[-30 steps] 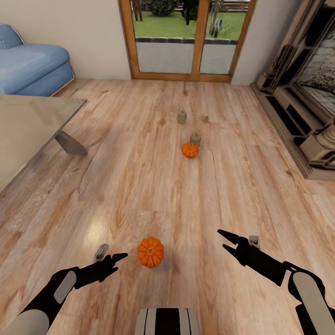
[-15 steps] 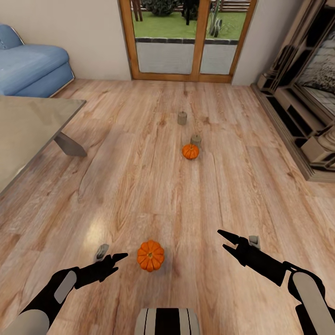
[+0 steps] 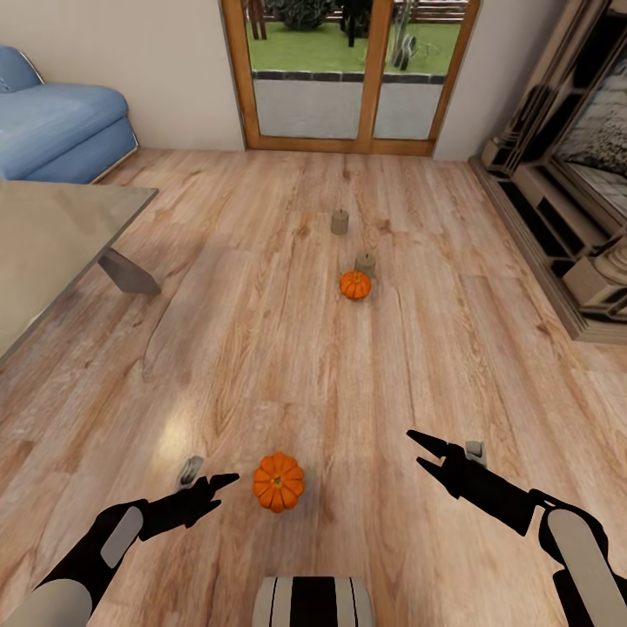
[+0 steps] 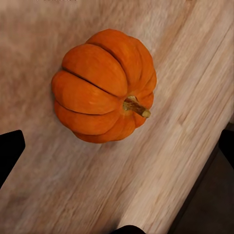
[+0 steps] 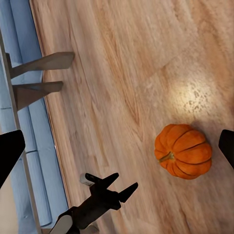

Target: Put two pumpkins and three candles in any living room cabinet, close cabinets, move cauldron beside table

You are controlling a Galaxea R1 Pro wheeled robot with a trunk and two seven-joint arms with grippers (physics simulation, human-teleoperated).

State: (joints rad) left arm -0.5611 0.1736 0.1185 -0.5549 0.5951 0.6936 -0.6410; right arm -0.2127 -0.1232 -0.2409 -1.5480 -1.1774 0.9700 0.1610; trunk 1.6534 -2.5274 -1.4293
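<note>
Two pumpkins lie on the wood floor point(image 3: 261, 287). We see the table point(image 3: 52, 235) at far left, well apart from them. Near pumpkin point(image 3: 279, 482) sits just beside our left gripper point(image 3: 228, 479), jaws apart, not touching. Right gripper point(image 3: 416, 448) hovers empty, jaws apart. Far pumpkin point(image 3: 354, 285) touches one candle point(image 3: 365, 263); another candle point(image 3: 340, 221) stands beyond.

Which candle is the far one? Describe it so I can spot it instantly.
Start at the glass doors and come down the wooden floor. The first object is the far candle, standing alone; the other candle sits right behind a small pumpkin.
</note>
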